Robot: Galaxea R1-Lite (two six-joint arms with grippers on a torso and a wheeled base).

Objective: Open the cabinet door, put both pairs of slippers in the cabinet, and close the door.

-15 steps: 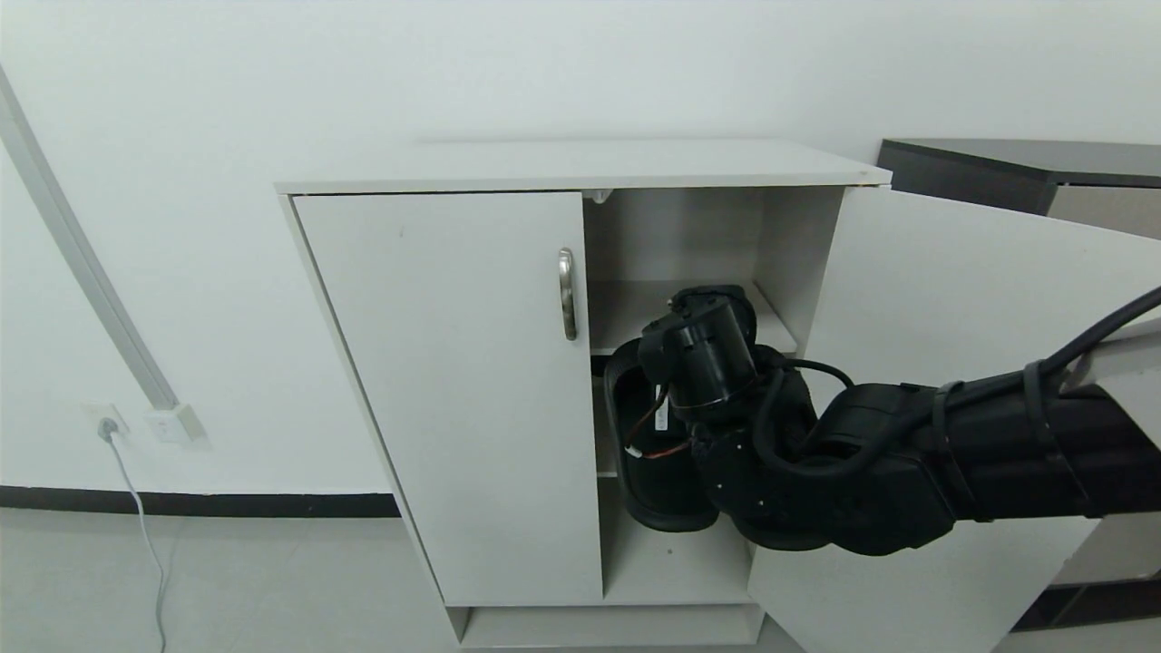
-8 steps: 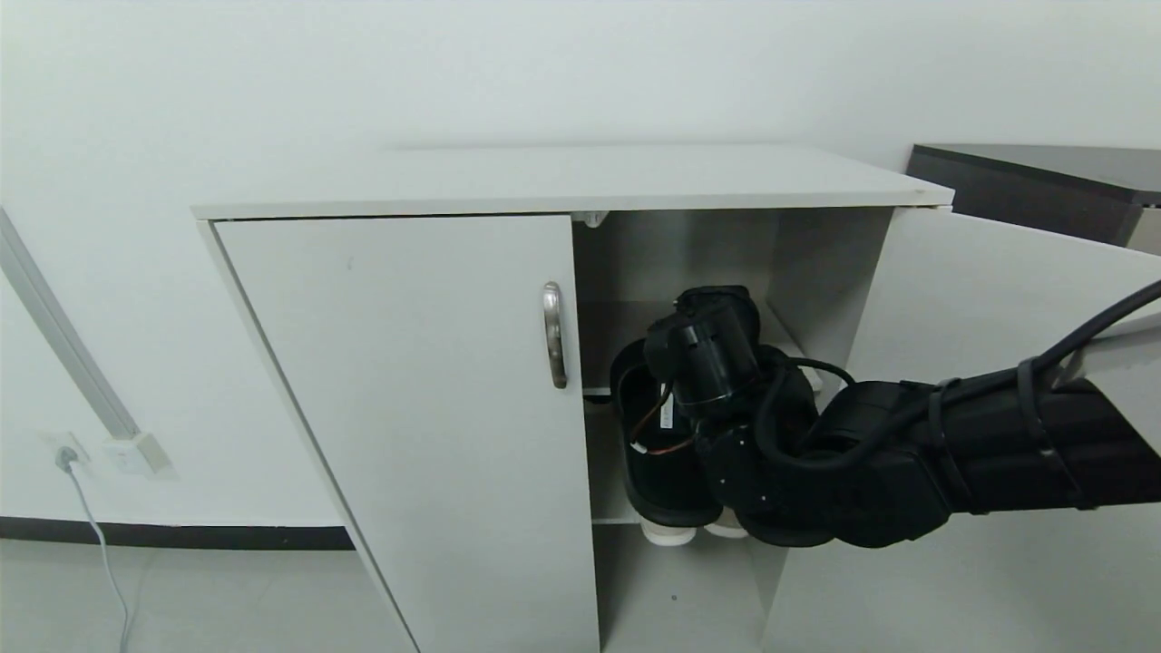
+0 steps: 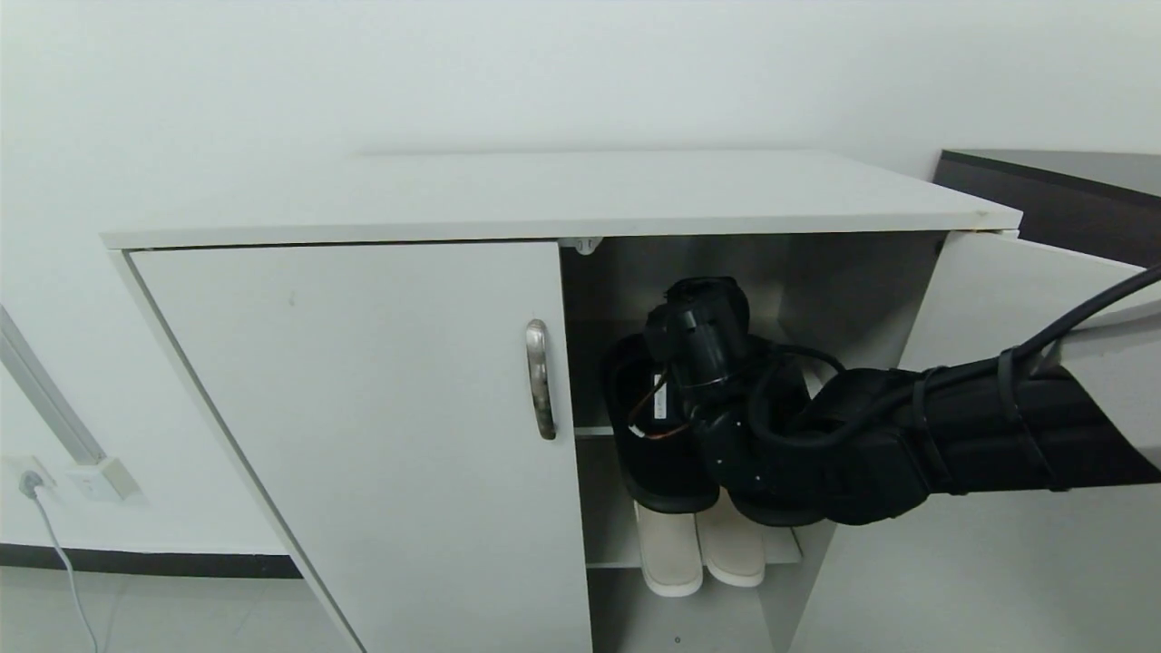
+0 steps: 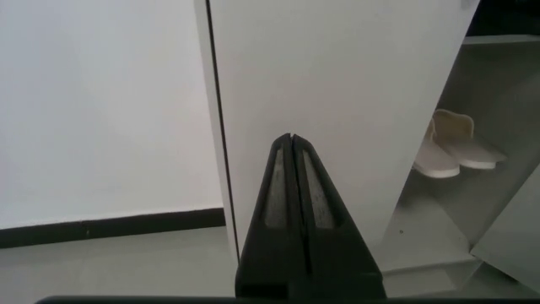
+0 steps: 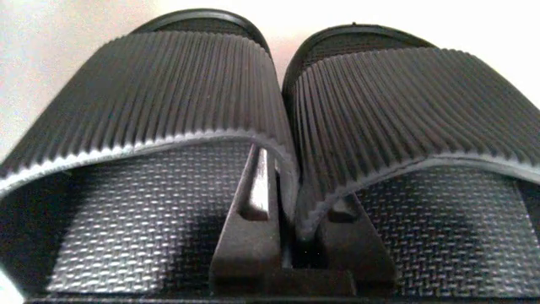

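A wall socket (image 3: 102,481) sat at eight o'clock with a grey cable (image 3: 65,576) hanging from it. A black skirting strip (image 3: 163,561) ran below, and a dark cupboard (image 3: 1070,181) stood at two o'clock.

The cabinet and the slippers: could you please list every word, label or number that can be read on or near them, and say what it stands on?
No text here is legible.
White tag on the right arm, near its wrist: the print is too small to read.
Cabinet, black slippers, white slippers: no words, numbers or signs can be seen on them.
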